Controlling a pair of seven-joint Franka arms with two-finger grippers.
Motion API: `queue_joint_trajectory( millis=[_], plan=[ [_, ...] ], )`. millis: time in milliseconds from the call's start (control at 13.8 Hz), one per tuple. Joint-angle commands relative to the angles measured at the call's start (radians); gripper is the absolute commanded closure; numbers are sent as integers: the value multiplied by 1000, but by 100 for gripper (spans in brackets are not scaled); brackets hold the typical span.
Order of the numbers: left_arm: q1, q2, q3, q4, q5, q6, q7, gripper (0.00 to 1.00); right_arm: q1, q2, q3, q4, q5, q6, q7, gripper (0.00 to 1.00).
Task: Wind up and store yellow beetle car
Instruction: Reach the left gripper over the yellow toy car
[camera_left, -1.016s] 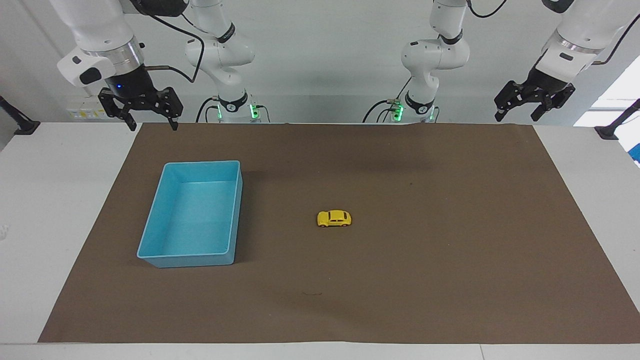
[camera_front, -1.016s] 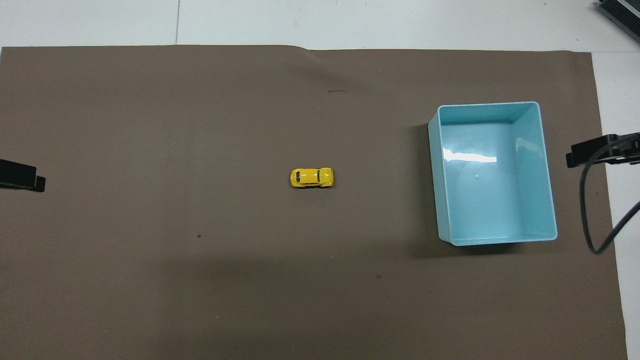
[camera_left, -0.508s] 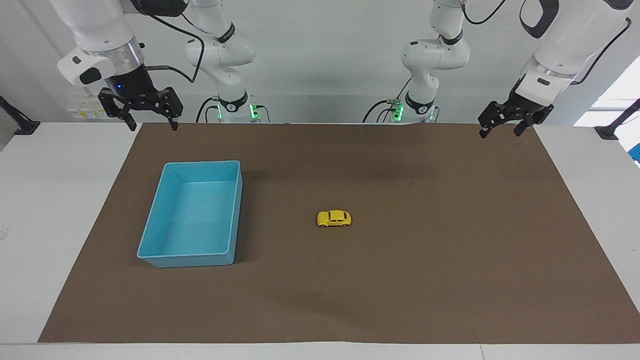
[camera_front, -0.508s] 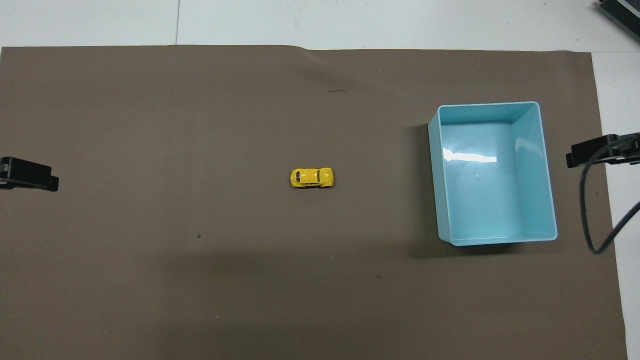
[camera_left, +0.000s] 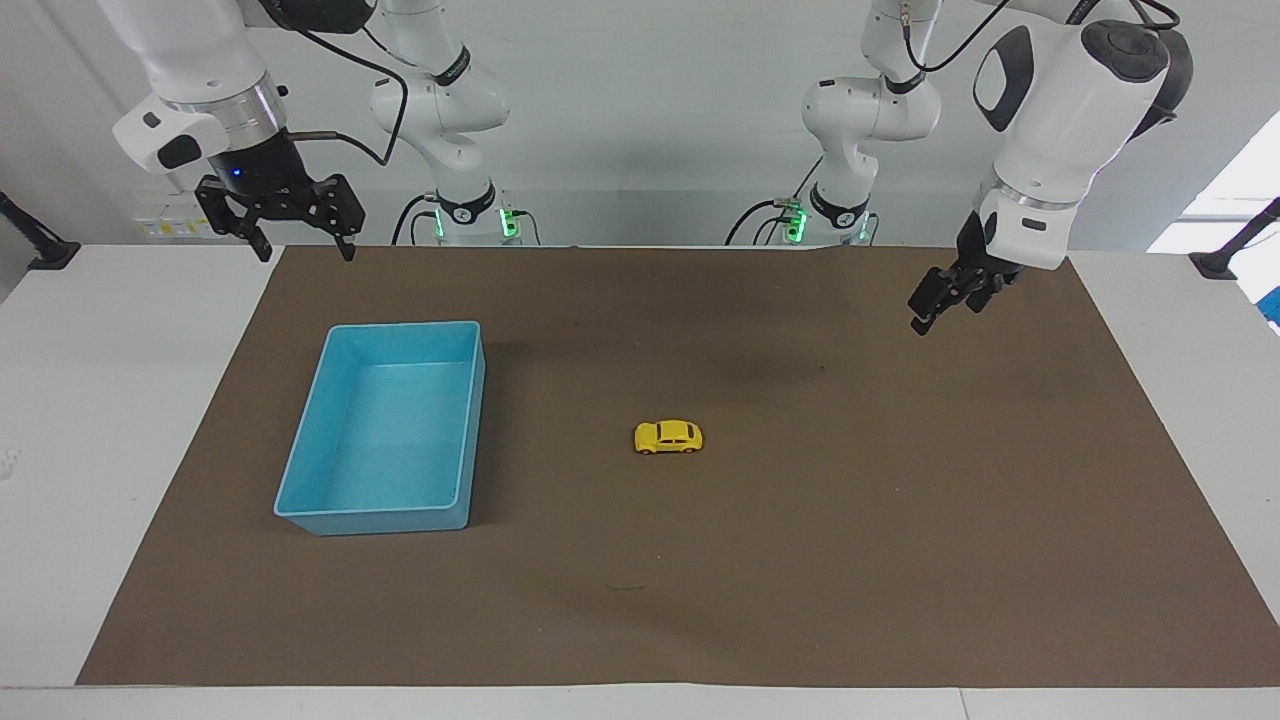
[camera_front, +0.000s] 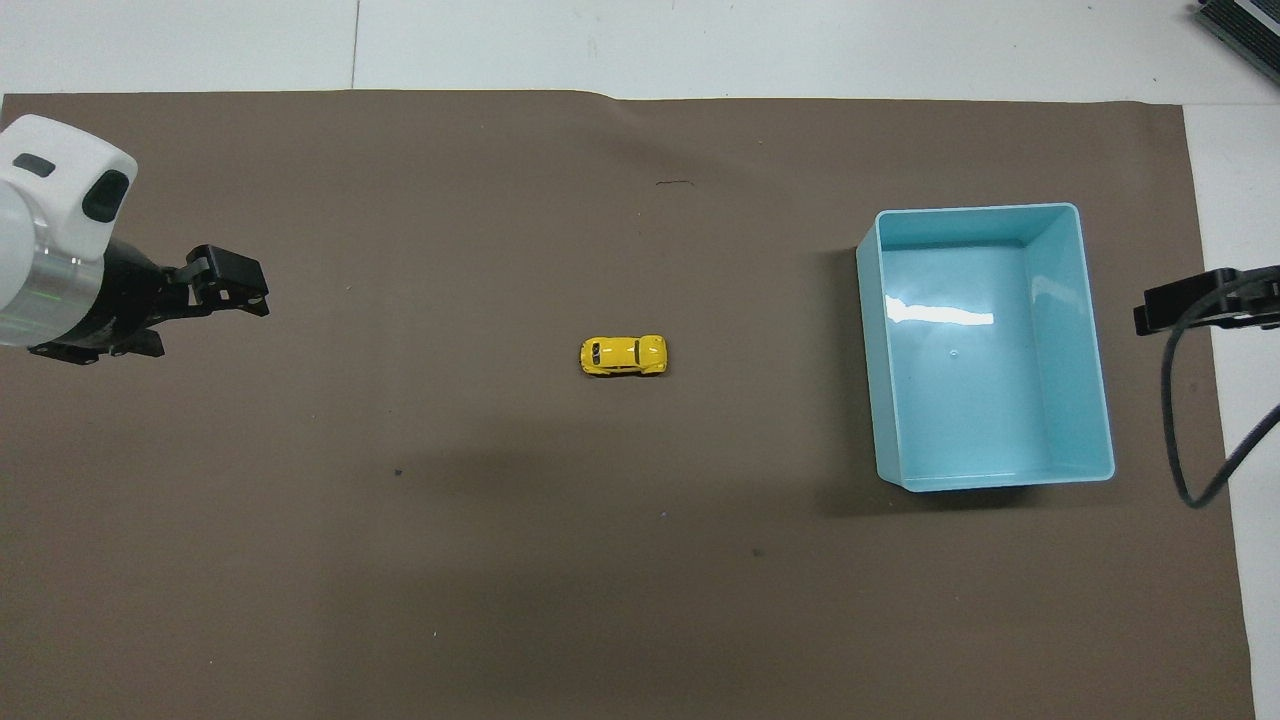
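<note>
We see the mat (camera_left: 900, 520) on the surface, the blue tray (camera_left: 300, 495) toward the right arm's end, and mid-mat the car (camera_left: 668, 437): small, yellow, rounded, dark-windowed. Only the facing view shows the bases. Left tool (camera_left: 945, 298) hangs released over the mat; right tool (camera_left: 296, 228), released, waits.

Open brown mat (camera_left: 900, 560) surrounds the yellow beetle car (camera_left: 668, 437) at mid-desk, leaving every side free for approach. The one obstacle, a walled blue tray (camera_left: 300, 470), stands well apart toward the right arm's end of the desk, short of the mat's edge.
</note>
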Motion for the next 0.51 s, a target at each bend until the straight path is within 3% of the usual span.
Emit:
queue_joint_trajectory(
  millis=[0,218,435],
  plan=[
    [-29,11,12,-11,-23,62,-231,0,-12,-23,4,-29,4,16,-22,0],
    [-61,52,12,-8,-34,93,-458,0,-12,-23,4,-29,4,16,-22,0],
    [-89,84,12,-7,-34,171,-813,0,-12,-23,4,-29,4,16,-22,0]
  ],
)
